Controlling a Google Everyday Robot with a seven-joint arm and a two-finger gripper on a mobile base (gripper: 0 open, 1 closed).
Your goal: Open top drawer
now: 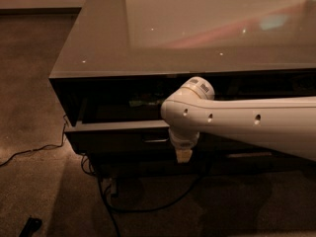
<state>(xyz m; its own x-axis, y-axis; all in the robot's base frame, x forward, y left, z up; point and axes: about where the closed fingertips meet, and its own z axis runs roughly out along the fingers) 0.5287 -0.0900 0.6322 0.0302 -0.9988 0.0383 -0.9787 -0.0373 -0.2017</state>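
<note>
The top drawer [113, 135] sits partly open under a desk [98, 58]. The gripper [183, 154] hangs at three o'clock of the handle [155, 140]; its grip cannot be told. Best pulled straight outward.

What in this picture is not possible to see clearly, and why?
Camera view:
Tool, low in front of the top drawer: whether it touches the handle; the arm covers that spot.
Drawer's inside: lost in shadow under the tabletop.
Drawer's right part: behind the arm.
</note>
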